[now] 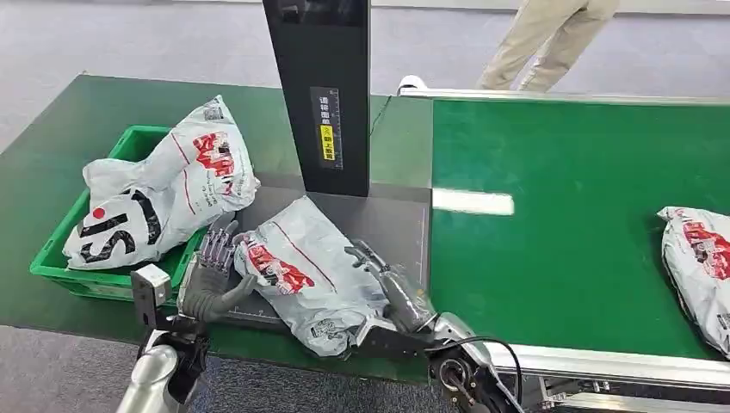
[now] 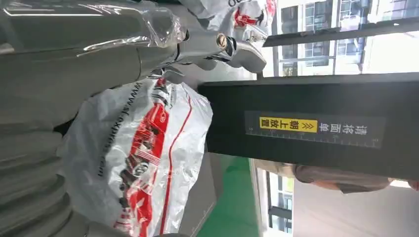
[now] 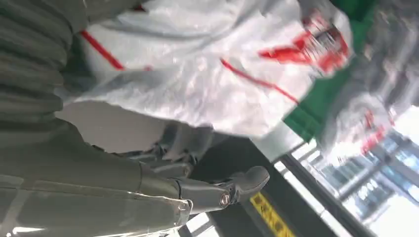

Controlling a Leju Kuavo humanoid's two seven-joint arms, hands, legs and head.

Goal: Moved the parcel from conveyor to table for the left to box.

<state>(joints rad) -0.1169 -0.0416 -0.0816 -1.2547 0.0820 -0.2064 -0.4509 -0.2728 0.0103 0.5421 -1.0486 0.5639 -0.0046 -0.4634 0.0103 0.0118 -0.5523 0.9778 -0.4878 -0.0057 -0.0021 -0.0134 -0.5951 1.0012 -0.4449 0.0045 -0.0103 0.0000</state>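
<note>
Head view: parcel [image 1: 301,271] on grey pad, between both hands. Left hand [image 1: 209,275] fingers spread, touching its end; right hand [image 1: 387,284] fingers resting alongside, grip unclear. Advice: left hand should close before lifting toward bin [image 1: 129,146].

parcel [image 1: 301,267] | grey poly bag, red print | flat on grey table mat [image 1: 396,225]
</note>
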